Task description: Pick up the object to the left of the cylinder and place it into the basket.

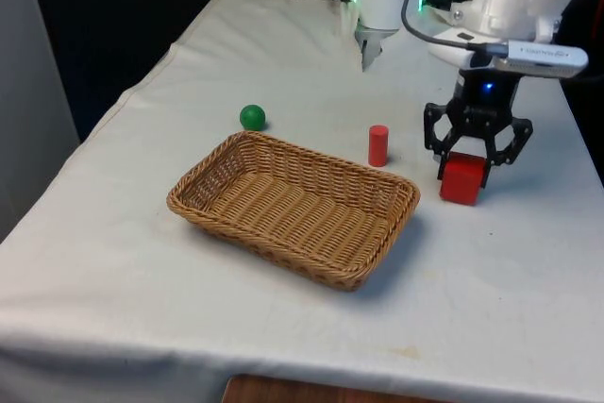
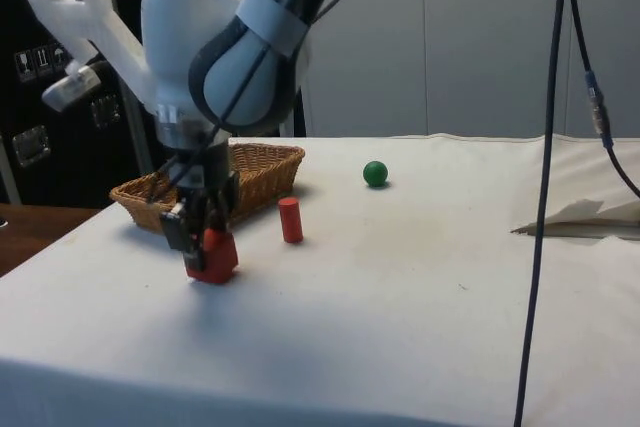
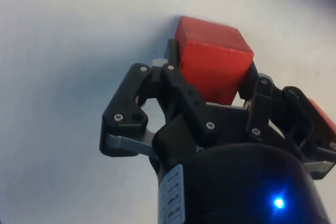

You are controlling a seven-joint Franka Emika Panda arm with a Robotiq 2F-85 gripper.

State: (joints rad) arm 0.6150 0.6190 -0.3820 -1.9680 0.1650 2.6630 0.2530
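Observation:
A red cube (image 1: 461, 188) lies to the front view's right of a short upright red cylinder (image 1: 378, 145). My gripper (image 1: 464, 169) is shut on the cube, one finger on each side. The wrist view has the cube (image 3: 210, 51) between the fingers (image 3: 176, 64). In the side view the cube (image 2: 215, 262) sits low at the cloth under the gripper (image 2: 205, 237); whether it touches the cloth I cannot tell. A green ball (image 1: 252, 117) rests to the front view's left of the cylinder. The wicker basket (image 1: 283, 243) stands empty in front of both.
The basket (image 2: 135, 197) lies close beside the gripper in the side view, with the cylinder (image 2: 290, 219) and the ball (image 2: 375, 173) further along. A black cable (image 2: 545, 187) hangs down on that view's right. White cloth (image 1: 500, 280) lies bare around the cube.

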